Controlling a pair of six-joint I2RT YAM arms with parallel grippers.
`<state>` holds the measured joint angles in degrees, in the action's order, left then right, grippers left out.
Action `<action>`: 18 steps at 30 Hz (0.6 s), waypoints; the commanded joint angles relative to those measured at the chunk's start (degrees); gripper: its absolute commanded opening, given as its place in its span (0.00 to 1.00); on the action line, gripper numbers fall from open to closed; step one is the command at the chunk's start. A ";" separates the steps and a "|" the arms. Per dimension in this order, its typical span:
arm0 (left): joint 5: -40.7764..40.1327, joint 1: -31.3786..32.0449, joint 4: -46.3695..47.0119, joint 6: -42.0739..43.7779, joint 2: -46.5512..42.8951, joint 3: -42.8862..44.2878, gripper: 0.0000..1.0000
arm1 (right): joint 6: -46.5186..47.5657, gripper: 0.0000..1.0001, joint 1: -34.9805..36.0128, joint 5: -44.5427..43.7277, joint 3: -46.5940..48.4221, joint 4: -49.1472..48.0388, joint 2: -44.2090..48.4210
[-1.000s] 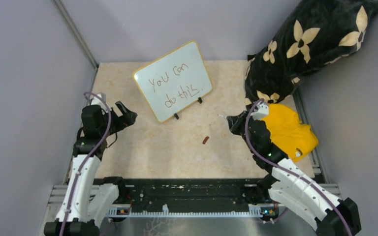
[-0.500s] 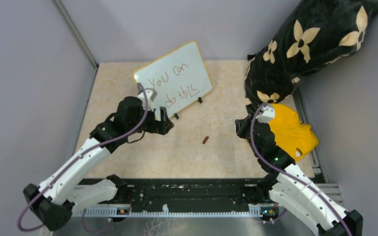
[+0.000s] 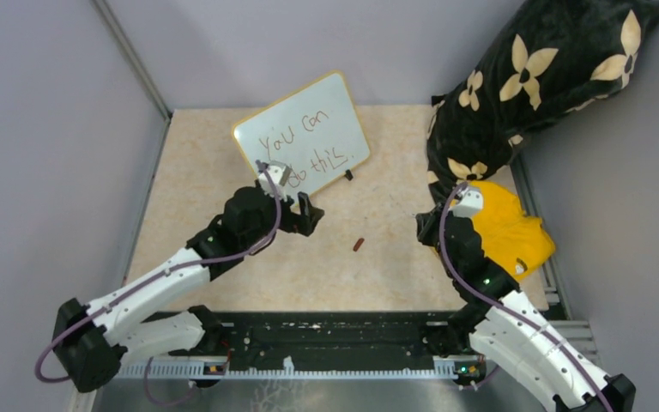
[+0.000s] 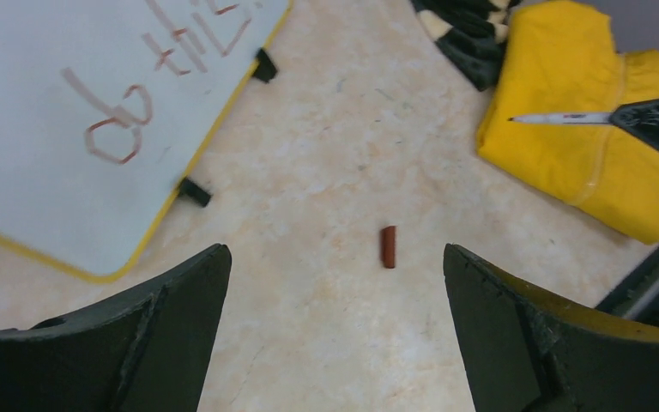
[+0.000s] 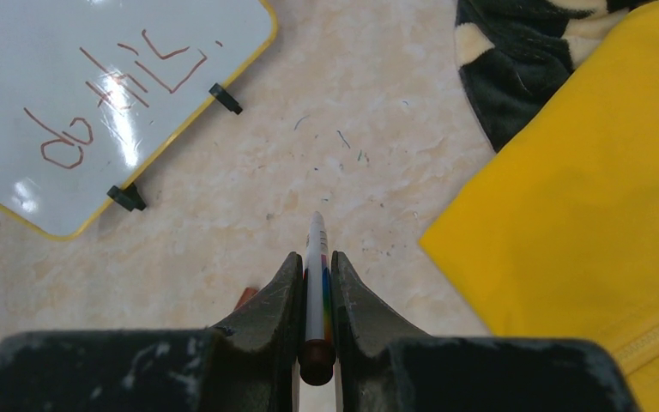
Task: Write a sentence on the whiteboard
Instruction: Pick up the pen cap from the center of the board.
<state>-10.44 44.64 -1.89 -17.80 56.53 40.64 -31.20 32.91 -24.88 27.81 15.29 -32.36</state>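
Observation:
The whiteboard (image 3: 302, 142) stands tilted at the back of the table, yellow-framed on small black feet. The sentence (image 3: 305, 148) "you can do this" runs across it in two lines. My left gripper (image 3: 313, 210) hangs open just in front of the board's lower edge. In the left wrist view its jaws (image 4: 335, 251) stand wide, and a small brown marker cap (image 4: 388, 246) lies on the table between and ahead of them. My right gripper (image 5: 316, 256) is shut on a white marker (image 5: 315, 236) that points toward the board, beside the yellow cloth (image 3: 506, 227).
A dark pillow with cream flowers (image 3: 541, 77) leans at the back right, above the yellow cloth. The marker cap (image 3: 359, 245) lies mid-table between both arms. Grey walls close in the left, back and right sides.
My left arm has swung from the left side to the middle, now moving in front of the board's lower edge, still open. The right gripper has drawn back slightly toward the yellow cloth with the marker.

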 commanded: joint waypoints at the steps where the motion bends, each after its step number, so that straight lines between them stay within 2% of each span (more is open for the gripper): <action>1: 22.26 0.23 3.38 3.71 11.81 9.26 0.99 | -1.08 0.00 0.48 -0.73 -0.06 2.29 2.47; 3: 27.14 0.95 -4.03 5.27 19.74 15.46 0.99 | -1.26 0.00 0.47 -1.25 -0.61 3.36 3.70; 8: 25.39 4.17 -16.95 12.28 34.14 26.91 0.99 | -1.27 0.00 0.37 -2.41 -0.20 5.14 5.02; 12: 26.40 5.01 -26.85 14.57 43.86 35.73 0.86 | -1.94 0.00 0.39 -2.07 0.74 5.73 5.01; 18: 27.44 5.10 -30.27 13.49 52.94 41.47 0.66 | -1.74 0.00 0.40 -2.34 2.41 7.65 5.50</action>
<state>14.90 49.52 -26.04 -5.28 105.56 78.11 -32.62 32.91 -26.11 27.07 22.52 -27.75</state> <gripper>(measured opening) 0.709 0.123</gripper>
